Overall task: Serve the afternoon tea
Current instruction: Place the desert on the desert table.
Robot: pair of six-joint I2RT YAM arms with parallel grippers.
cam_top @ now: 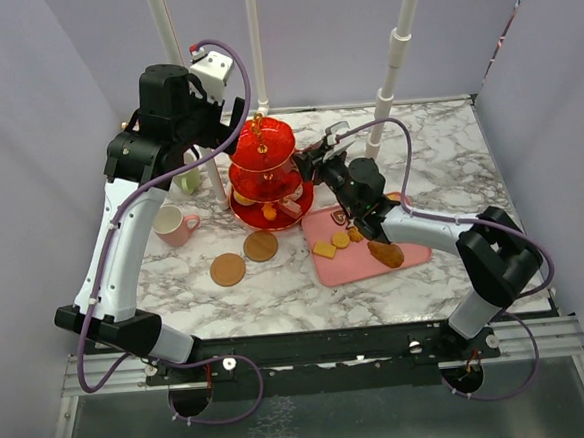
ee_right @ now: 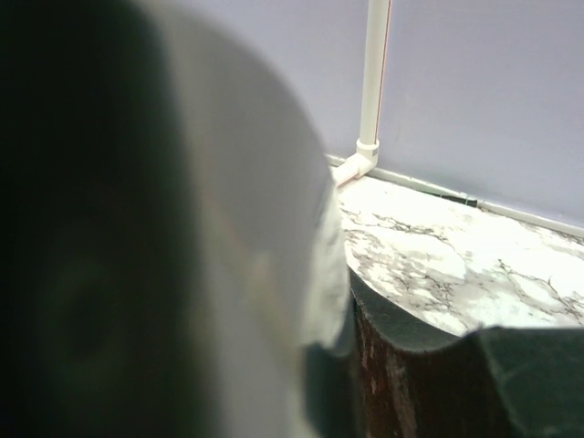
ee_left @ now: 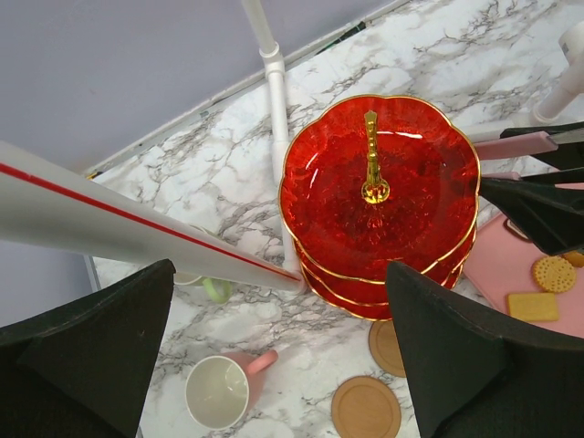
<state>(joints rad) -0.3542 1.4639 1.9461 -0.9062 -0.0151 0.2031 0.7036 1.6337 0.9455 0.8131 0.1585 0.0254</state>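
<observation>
Low in the overhead frame, near the arms' bases, a brown coaster [cam_top: 227,270] and a second coaster [cam_top: 261,245] lie bare on the marble table [cam_top: 277,290]. The pink tray [cam_top: 361,266] of cookies [cam_top: 342,241] is to their right, under the right arm [cam_top: 418,228]. Left of centre sits the pink mug [cam_top: 172,224]. The pale green mug [cam_top: 189,182] stands farther back, partly hidden behind the left arm [cam_top: 122,226]. At centre rises the red three-tier stand [cam_top: 265,166], with pastries on its bottom tier.

The right jaws are nearer the work — just beside the stand's right rim at about middle-tier height, pointing left toward it. They stand partly parted, but the right wrist view is a blur, so I cannot tell whether they hold a pastry. The left jaws gape wide and empty, high over the stand — its gold finial [ee_left: 372,155], upright, lies below them, framed between the two fingers. The next move looks like the right arm's: a short reach leftward onto a tier.
</observation>
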